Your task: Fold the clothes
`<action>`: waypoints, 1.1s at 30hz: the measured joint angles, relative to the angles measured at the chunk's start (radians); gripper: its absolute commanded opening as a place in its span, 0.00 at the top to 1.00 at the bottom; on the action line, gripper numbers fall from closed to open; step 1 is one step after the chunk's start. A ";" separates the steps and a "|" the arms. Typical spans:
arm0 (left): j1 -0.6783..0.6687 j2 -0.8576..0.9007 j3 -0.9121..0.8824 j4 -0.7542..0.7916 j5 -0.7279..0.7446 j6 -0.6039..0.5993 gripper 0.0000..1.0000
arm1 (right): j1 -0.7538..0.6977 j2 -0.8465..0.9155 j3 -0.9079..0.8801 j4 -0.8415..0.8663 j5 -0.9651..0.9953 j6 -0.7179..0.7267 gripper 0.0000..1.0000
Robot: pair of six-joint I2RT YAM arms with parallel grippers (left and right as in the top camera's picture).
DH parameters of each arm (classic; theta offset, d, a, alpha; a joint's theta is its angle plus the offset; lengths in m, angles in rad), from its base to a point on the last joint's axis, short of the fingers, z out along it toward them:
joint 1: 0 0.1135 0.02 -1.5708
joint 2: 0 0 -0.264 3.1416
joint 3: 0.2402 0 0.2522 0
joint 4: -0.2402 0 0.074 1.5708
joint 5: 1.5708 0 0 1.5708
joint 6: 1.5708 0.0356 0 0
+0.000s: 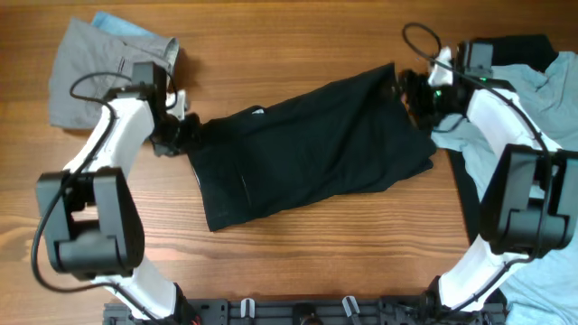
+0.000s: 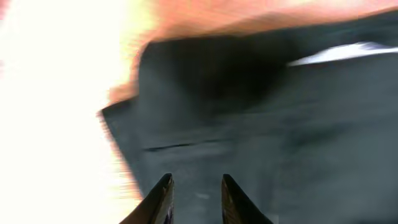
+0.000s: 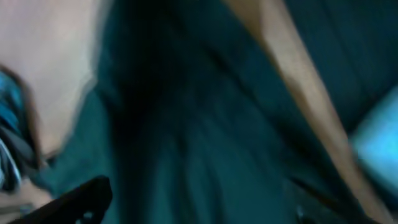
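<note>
A large plain black shorts-like cloth garment (image 1: 316, 144) lies spread flat in the middle of the brown wooden desk (image 1: 298, 262), running aslant from near left to far right. A small white label (image 1: 260, 111) shows at its far left edge.

The left tool (image 1: 181, 135) sits at the garment's left end. In the left wrist view its two dark fingers (image 2: 163, 200) stand a narrow gap apart over the black cloth, with nothing seen clamped between them.

The right tool (image 1: 411, 95) is at the garment's far right corner. The right wrist view is blurred, but its fingers (image 3: 81, 199) stand wide apart above dark cloth.

Grey cloth lies folded at the far left corner, well apart from the black garment. A pale blue cloth T-shirt (image 1: 551, 99) lies along the right edge, under the right arm.
</note>
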 measured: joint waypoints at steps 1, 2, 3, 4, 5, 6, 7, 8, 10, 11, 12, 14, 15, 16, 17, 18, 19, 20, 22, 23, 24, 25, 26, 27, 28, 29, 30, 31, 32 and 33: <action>-0.002 -0.018 0.013 -0.003 0.031 0.007 0.86 | -0.006 -0.008 0.001 -0.061 -0.001 -0.015 0.43; -0.006 -0.030 0.020 -0.005 0.050 0.010 0.91 | -0.008 -0.014 0.001 -0.112 -0.002 -0.023 0.43; -0.013 -0.044 0.027 -0.008 0.069 0.019 0.93 | -0.008 -0.022 0.001 -0.177 -0.002 -0.036 0.41; -0.022 -0.054 0.030 -0.014 0.082 0.029 0.94 | -0.006 -0.026 0.002 -0.235 0.002 -0.044 0.28; -0.032 -0.056 0.030 -0.016 0.089 0.030 0.94 | -0.004 -0.027 0.002 -0.277 0.013 -0.048 0.18; -0.046 -0.056 0.029 -0.021 0.097 0.036 0.92 | 0.001 -0.027 0.002 -0.332 0.041 -0.045 0.16; -0.058 -0.054 0.025 -0.021 0.100 0.037 0.89 | 0.005 -0.027 0.002 -0.378 0.083 -0.037 0.16; -0.074 -0.052 0.016 -0.022 0.104 0.038 0.84 | 0.008 -0.027 0.001 -0.400 0.117 -0.026 0.16; -0.106 -0.049 -0.016 -0.027 0.109 0.040 0.77 | 0.016 -0.028 0.001 -0.436 0.209 -0.005 0.16; -0.119 -0.045 -0.033 -0.028 0.111 0.046 0.75 | 0.017 -0.028 0.001 -0.447 0.249 0.005 0.18; -0.135 -0.039 -0.056 -0.028 0.114 0.045 0.75 | 0.017 -0.028 0.001 -0.452 0.277 0.012 0.20; -0.160 -0.027 -0.110 -0.021 0.116 0.043 0.86 | 0.016 -0.028 0.001 -0.455 0.327 0.033 0.34; -0.169 -0.023 -0.142 -0.016 0.113 0.036 0.94 | 0.016 -0.028 0.000 -0.449 0.344 0.042 0.41; -0.173 -0.020 -0.176 -0.003 0.101 0.016 0.96 | 0.016 -0.028 -0.002 -0.439 0.358 0.048 0.57; -0.174 -0.020 -0.208 0.014 0.083 0.003 0.96 | 0.016 -0.028 -0.008 -0.427 0.361 0.059 0.66; -0.173 -0.020 -0.232 0.026 0.064 -0.022 0.96 | 0.016 -0.028 -0.013 -0.420 0.364 0.057 0.75; -0.172 -0.020 -0.253 0.042 0.045 -0.040 0.96 | 0.016 -0.029 -0.026 -0.412 0.366 0.060 0.90; -0.169 -0.020 -0.282 0.066 0.028 -0.064 0.96 | 0.016 -0.029 -0.037 -0.404 0.367 0.063 0.96; -0.161 -0.030 -0.300 0.093 0.027 -0.100 0.96 | 0.016 -0.029 -0.064 -0.378 0.369 0.068 0.96; -0.158 -0.038 -0.312 0.107 0.028 -0.119 0.96 | 0.016 -0.029 -0.075 -0.362 0.369 0.073 0.96; -0.156 -0.045 -0.321 0.116 0.028 -0.135 0.96 | 0.016 -0.029 -0.077 -0.356 0.370 0.074 0.96; -0.156 -0.051 -0.328 0.124 0.027 -0.154 0.96 | 0.016 -0.029 -0.080 -0.336 0.376 0.075 0.96; -0.154 -0.054 -0.332 0.127 0.024 -0.175 0.96 | 0.015 -0.029 -0.079 -0.330 0.388 0.077 0.96; -0.152 -0.055 -0.332 0.127 0.024 -0.188 0.96 | 0.013 -0.029 -0.076 -0.332 0.399 0.079 0.96; -0.147 -0.055 -0.332 0.127 0.020 -0.204 0.96 | 0.009 -0.029 -0.071 -0.339 0.417 0.080 0.96; -0.142 -0.055 -0.333 0.127 0.019 -0.212 0.96 | 0.004 -0.029 -0.063 -0.351 0.433 0.084 0.94; -0.130 -0.055 -0.333 0.127 0.020 -0.220 0.96 | -0.006 -0.029 -0.051 -0.367 0.454 0.090 0.87; -0.117 -0.055 -0.334 0.127 0.025 -0.228 0.96 | -0.016 -0.029 -0.037 -0.381 0.471 0.094 0.72; -0.108 -0.055 -0.335 0.127 0.029 -0.232 0.96 | -0.025 -0.029 -0.029 -0.386 0.478 0.101 0.59; -0.096 -0.055 -0.335 0.127 0.033 -0.236 0.96 | -0.038 -0.029 -0.017 -0.393 0.483 0.103 0.49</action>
